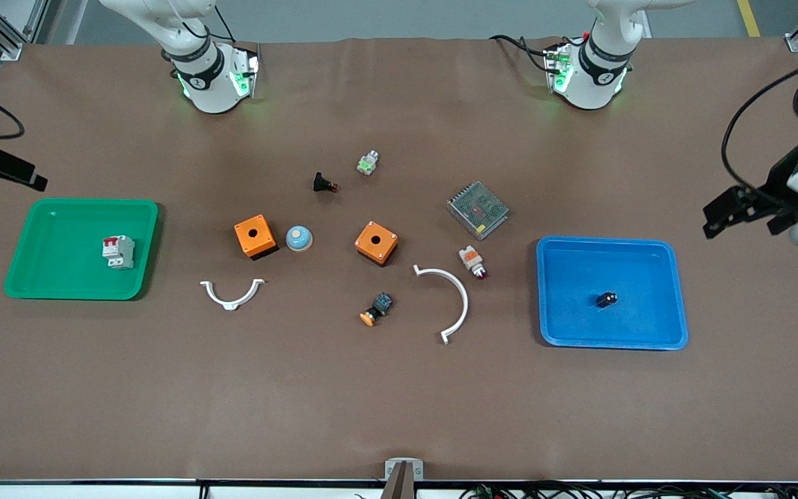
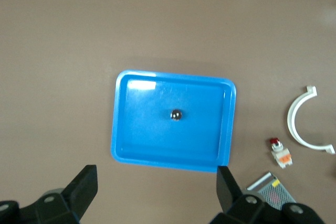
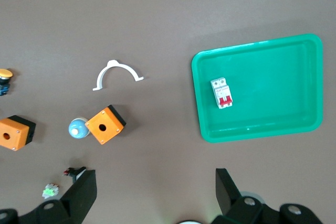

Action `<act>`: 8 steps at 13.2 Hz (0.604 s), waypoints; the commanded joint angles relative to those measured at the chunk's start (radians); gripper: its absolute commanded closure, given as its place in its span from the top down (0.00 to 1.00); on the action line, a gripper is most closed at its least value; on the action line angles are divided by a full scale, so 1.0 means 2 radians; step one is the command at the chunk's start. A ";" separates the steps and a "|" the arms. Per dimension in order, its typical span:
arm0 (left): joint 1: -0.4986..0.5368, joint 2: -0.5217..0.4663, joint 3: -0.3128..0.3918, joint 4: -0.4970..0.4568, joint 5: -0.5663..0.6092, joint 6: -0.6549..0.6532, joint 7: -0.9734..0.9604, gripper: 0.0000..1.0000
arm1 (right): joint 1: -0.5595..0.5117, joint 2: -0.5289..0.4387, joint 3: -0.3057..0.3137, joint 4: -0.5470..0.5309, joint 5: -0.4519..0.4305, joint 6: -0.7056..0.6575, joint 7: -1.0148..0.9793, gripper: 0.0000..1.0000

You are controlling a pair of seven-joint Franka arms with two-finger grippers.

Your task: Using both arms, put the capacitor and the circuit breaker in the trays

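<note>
The capacitor (image 1: 606, 299), a tiny black cylinder, lies in the middle of the blue tray (image 1: 672, 326) at the left arm's end of the table; it also shows in the left wrist view (image 2: 176, 114). The circuit breaker (image 1: 118, 251), white-grey with red levers, lies in the green tray (image 1: 32, 281) at the right arm's end; it also shows in the right wrist view (image 3: 222, 92). My left gripper (image 1: 745, 211) (image 2: 156, 182) is open and empty, high above bare table beside the blue tray. My right gripper (image 1: 4, 170) (image 3: 156, 182) is open and empty, high beside the green tray.
Between the trays lie two orange boxes (image 1: 255, 235) (image 1: 376, 242), a blue dome (image 1: 298, 238), two white curved brackets (image 1: 231, 294) (image 1: 451, 298), a metal mesh unit (image 1: 478, 209), an indicator lamp (image 1: 472, 262), a black push-button (image 1: 325, 184) and an orange-tipped button (image 1: 377, 309).
</note>
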 commanded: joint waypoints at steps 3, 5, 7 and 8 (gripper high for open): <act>0.003 -0.041 -0.006 -0.020 -0.016 -0.074 0.004 1.00 | 0.025 -0.035 0.009 0.003 -0.028 -0.017 0.053 1.00; 0.003 -0.049 -0.007 -0.022 -0.016 -0.076 0.001 1.00 | 0.025 -0.041 0.010 -0.001 -0.029 -0.016 0.057 1.00; 0.004 -0.047 -0.008 -0.020 -0.018 -0.076 0.003 1.00 | 0.025 -0.041 0.010 -0.003 -0.029 -0.013 0.057 1.00; 0.004 -0.047 -0.008 -0.020 -0.018 -0.079 0.003 1.00 | 0.025 -0.041 0.009 -0.005 -0.029 -0.011 0.057 1.00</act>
